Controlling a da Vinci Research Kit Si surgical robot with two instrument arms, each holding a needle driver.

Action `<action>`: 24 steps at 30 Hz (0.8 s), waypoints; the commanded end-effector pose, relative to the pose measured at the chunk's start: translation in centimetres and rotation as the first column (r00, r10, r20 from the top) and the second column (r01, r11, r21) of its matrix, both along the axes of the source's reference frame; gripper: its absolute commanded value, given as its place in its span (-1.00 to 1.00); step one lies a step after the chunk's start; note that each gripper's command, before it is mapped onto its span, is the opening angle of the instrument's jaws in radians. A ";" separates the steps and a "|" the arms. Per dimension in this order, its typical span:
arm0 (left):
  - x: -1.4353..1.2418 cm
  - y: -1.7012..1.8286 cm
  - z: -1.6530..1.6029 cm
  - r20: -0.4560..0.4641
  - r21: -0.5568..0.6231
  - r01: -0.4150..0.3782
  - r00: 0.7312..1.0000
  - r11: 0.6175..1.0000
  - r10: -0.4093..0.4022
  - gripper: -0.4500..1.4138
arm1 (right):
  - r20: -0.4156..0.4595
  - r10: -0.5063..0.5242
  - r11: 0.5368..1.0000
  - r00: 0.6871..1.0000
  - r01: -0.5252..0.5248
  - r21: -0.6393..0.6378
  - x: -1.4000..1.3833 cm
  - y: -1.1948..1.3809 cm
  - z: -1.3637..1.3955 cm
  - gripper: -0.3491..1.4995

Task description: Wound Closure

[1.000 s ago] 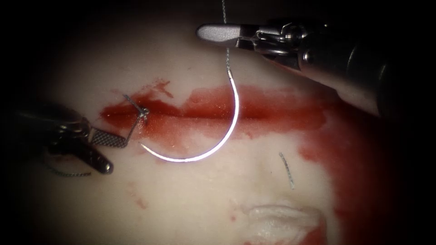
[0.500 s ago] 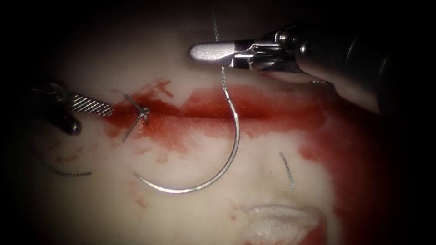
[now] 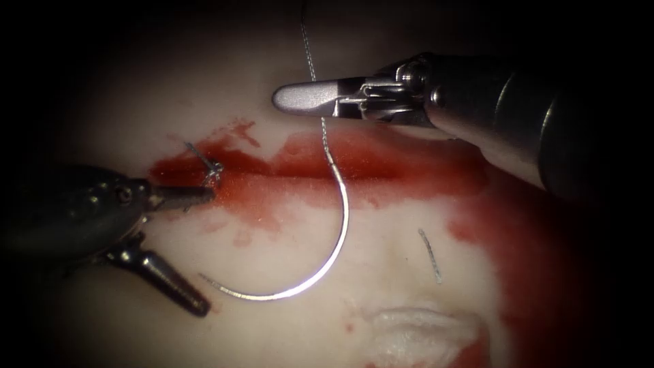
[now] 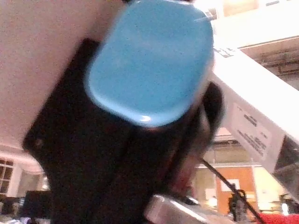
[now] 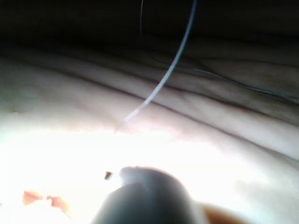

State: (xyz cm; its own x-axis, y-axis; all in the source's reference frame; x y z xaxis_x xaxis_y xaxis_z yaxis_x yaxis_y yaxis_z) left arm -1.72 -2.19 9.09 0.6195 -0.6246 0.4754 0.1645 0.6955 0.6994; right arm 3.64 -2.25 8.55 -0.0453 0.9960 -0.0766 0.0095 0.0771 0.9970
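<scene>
My right tool [image 3: 310,97] hangs above the cut [image 3: 381,170], shut on the thread [image 3: 310,58] a short way above the needle's tail. The curved needle [image 3: 337,238] dangles from that thread. It crosses the cut near its middle and curves down and left, its tip [image 3: 203,277] free over the pale tissue, not in it. My left tool [image 3: 208,252] comes in from the left with its jaws wide open and empty. Its upper jaw points at the knotted stitch [image 3: 214,170] at the cut's left end. In the right wrist view the thread [image 5: 163,79] runs up from the tissue.
Red fluid [image 3: 524,232] spreads along the cut and down the right side. A short cut end of thread [image 3: 429,255] lies on the tissue to the right of the needle. A white raised patch [image 3: 422,334] sits at the near edge.
The right tool moved left and down with the thread, and the needle swung lower and leftward. The left tool drew back left, then came in again toward the knot with jaws spread wide.
</scene>
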 end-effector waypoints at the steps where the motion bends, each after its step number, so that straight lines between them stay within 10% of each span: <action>1: -0.07 0.08 -0.02 0.015 -0.029 -0.015 1.000 0.999 0.016 0.30 | 0.001 0.011 0.999 1.000 -0.011 -0.037 0.08 0.10 -0.02 -1.00; 4: -0.15 0.00 0.04 0.063 -0.190 -0.125 0.988 0.974 0.139 0.66 | 0.012 0.037 0.997 0.999 -0.036 -0.066 0.09 0.10 -0.02 -1.00; 9: -0.25 -0.20 0.16 0.075 -0.278 -0.194 0.972 0.941 0.222 0.53 | 0.021 0.052 0.987 0.998 -0.048 -0.154 0.09 0.10 -0.02 -0.66; 15: -0.18 -0.10 0.15 -0.020 0.039 0.012 1.000 0.999 -0.011 0.33 | 0.028 0.060 0.965 0.998 -0.051 -0.257 0.09 0.10 -0.03 0.11; 24: -0.32 -0.22 0.35 -0.306 -0.291 -0.280 0.933 0.915 0.188 0.06 | 0.066 0.148 0.938 0.987 -0.119 -0.325 0.13 0.07 -0.07 0.40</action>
